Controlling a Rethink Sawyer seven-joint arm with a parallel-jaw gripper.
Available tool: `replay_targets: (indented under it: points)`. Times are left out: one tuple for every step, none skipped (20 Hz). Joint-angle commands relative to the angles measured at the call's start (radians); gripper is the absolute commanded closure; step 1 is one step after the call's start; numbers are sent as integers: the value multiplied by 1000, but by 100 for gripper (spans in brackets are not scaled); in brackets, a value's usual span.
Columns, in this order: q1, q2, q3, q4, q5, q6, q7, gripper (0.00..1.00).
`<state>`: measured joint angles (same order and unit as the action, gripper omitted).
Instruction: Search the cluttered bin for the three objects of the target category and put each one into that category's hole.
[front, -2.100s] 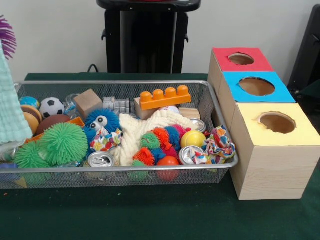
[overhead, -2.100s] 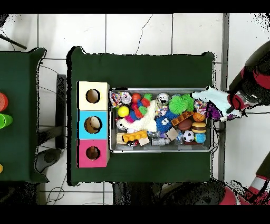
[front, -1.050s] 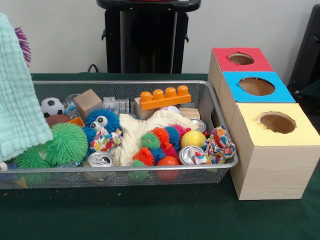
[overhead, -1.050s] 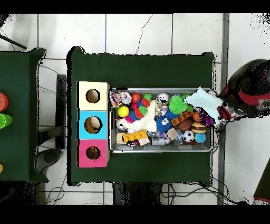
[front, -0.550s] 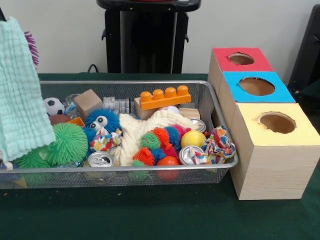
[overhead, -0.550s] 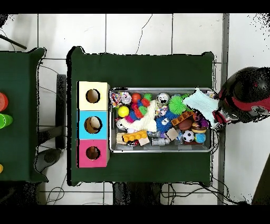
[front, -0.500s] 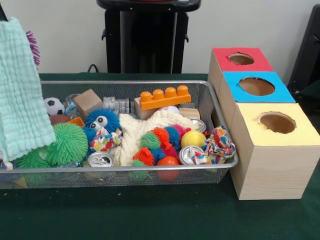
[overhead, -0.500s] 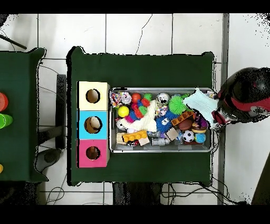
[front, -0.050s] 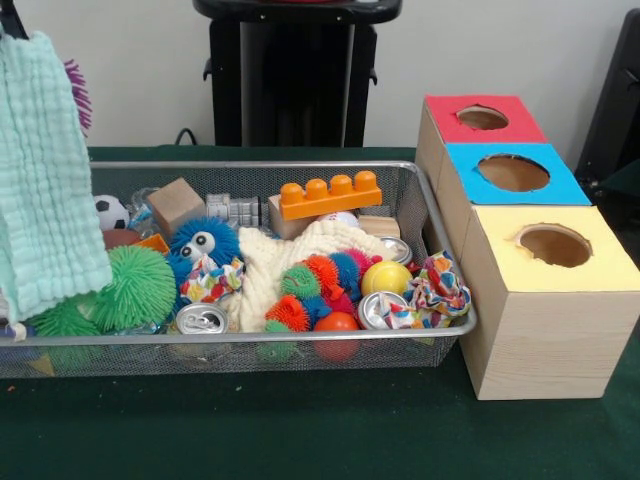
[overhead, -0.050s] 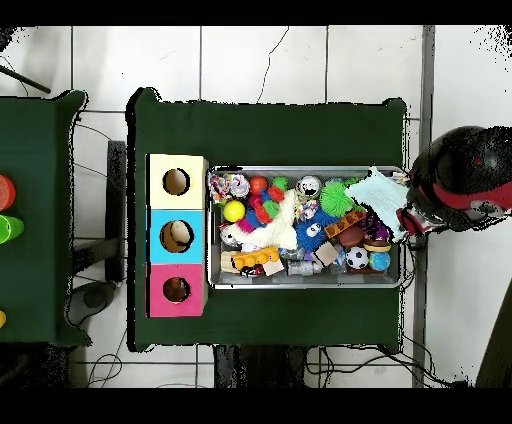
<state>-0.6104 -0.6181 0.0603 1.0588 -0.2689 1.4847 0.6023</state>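
One mint cloth (front, -0.050s: 45, 180) above bin (front, -0.050s: 300, 166) edge

Cloth (front, -0.050s: 45, 180): pale mint green, ribbed weave. Wire bin (front, -0.050s: 250, 340): silver mesh. Table cover (front, -0.050s: 300, 430): dark green. Boxes: light wood sides; tops red (front, -0.050s: 483, 120), blue (front, -0.050s: 513, 173), yellow (front, -0.050s: 553, 246). Building block (front, -0.050s: 329, 194): orange. Spiky ball (front, -0.050s: 135, 288): bright green. Fuzzy toy (front, -0.050s: 203, 243): blue, white eye. Knit piece (front, -0.050s: 275, 262): cream. Small ball (front, -0.050s: 386, 277): yellow. Football (front, -0.050s: 110, 211): black and white. Scrunched fabric (front, -0.050s: 438, 288): white, multicoloured print.
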Motion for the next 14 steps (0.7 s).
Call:
replay_targets:
  points:
    - [23,-30,96,177,-31,-67,-118,100]
    - [21,-35,101,187,-26,-72,-112,100]
    - [21,-40,107,201,-16,-84,-101,100]
    - [25,-44,108,209,-15,-87,-93,100]
    - [29,-49,110,218,-15,-90,-86,100]
    - [33,-54,110,224,-16,-91,-80,100]
    - [40,-58,110,231,-15,-93,-71,100]
    - [44,-63,109,240,-13,-96,-67,100]
    - [50,-64,111,245,-10,-102,-58,100]
    - [53,-72,111,258,-6,-107,-53,100]
    - [57,-79,111,272,-2,-113,-48,100]
    - [60,-86,110,281,0,-117,-45,100]
    - [65,-92,110,296,3,-126,-39,100]
    - [71,-86,112,296,3,-130,-30,100]
